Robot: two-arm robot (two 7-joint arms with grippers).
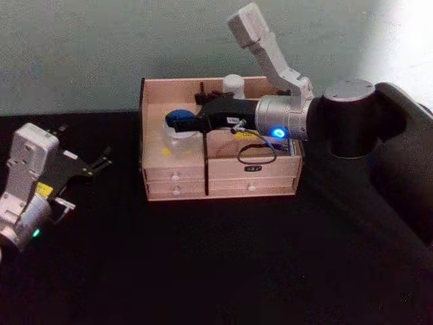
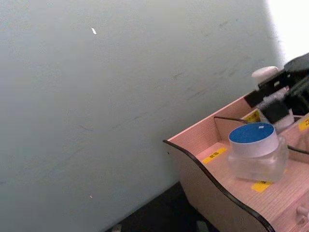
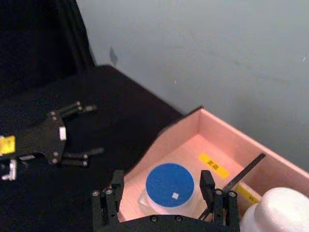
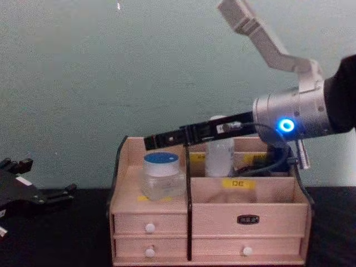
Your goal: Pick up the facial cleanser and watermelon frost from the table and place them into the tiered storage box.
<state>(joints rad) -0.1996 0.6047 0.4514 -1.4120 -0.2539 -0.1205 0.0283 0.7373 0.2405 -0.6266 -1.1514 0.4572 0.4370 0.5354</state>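
1. Right now my right claw (image 3: 165, 191) hangs over the front left compartment of the tiered storage box (image 1: 220, 177), its black fingers (image 3: 207, 186) spread to either side of the blue-lidded jar (image 3: 169, 186) and not touching it.
2. Judging by that, the jar is already set down on the compartment floor, and the step in hand is the release and retreat.
3. To do it well I would lift straight up, keeping the fingers wide, so neither pad catches the lid's rim and tips the jar against the dark divider.
4. A white-capped bottle (image 4: 219, 149) stands in the rear tier just beside my claw's path; I would steer clear of it on the way out.
5. My left claw (image 1: 95, 164) rests open and empty over the left edge of the worktop (image 1: 216, 271), well apart from the box.
6. Materials: the jar is clear, thick-walled and squarish, with a flat matte blue lid, likely slick to grip. The box is pale smooth wood with curved dark side edges, yellow labels and white-knobbed drawers. The worktop is covered in black cloth.
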